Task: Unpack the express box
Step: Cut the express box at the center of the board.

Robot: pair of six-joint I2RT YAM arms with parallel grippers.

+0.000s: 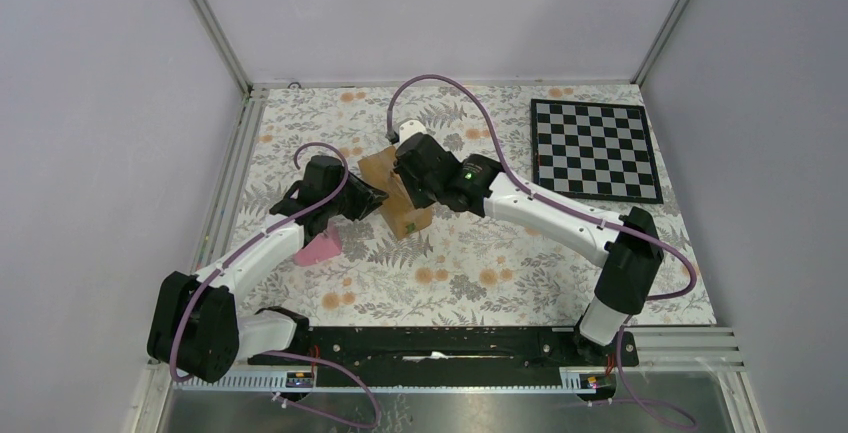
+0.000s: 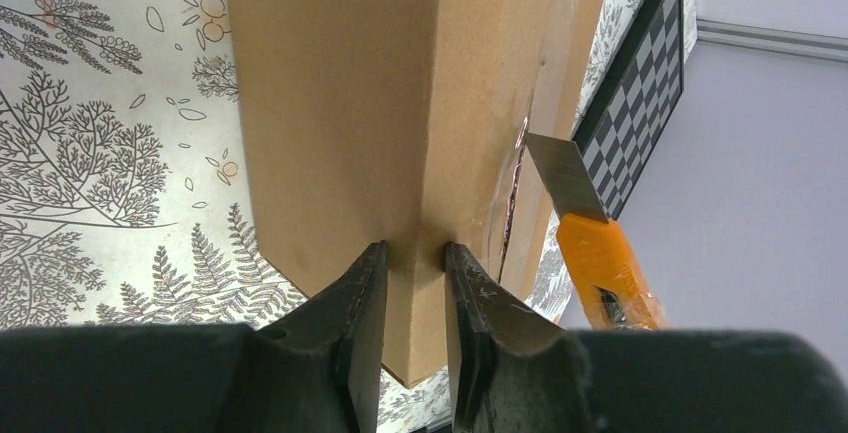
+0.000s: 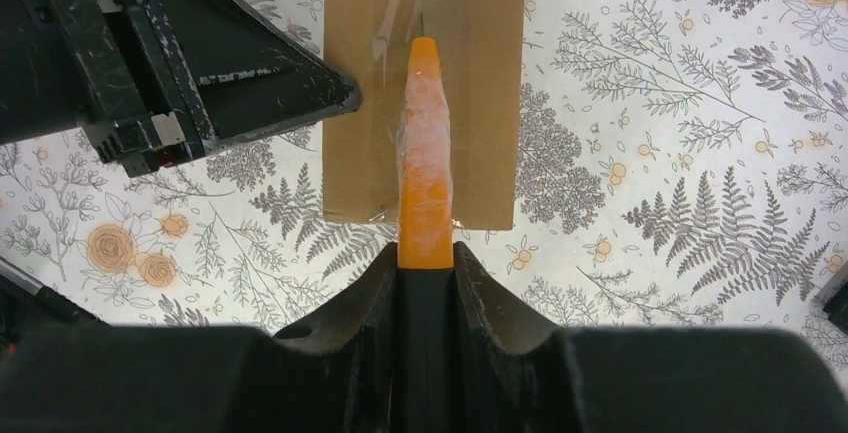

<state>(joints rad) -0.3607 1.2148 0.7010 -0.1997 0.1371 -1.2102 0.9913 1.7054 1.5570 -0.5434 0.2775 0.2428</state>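
Floral desk [image 1: 480, 263]; at its middle the express box [image 1: 408, 219] is pinched by the left pincer [image 2: 415, 253]; an orange cutter [image 3: 425, 153], gripped by the right pincer [image 3: 427, 258], is set on the tape [image 3: 385, 28]; slitting seems in hand; next, a steady draw along it is needed.

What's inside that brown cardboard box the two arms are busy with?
Nothing inside shows: the express box is shut, clear tape over its seam. The orange cutter has its blade at that seam. The contents are hidden.
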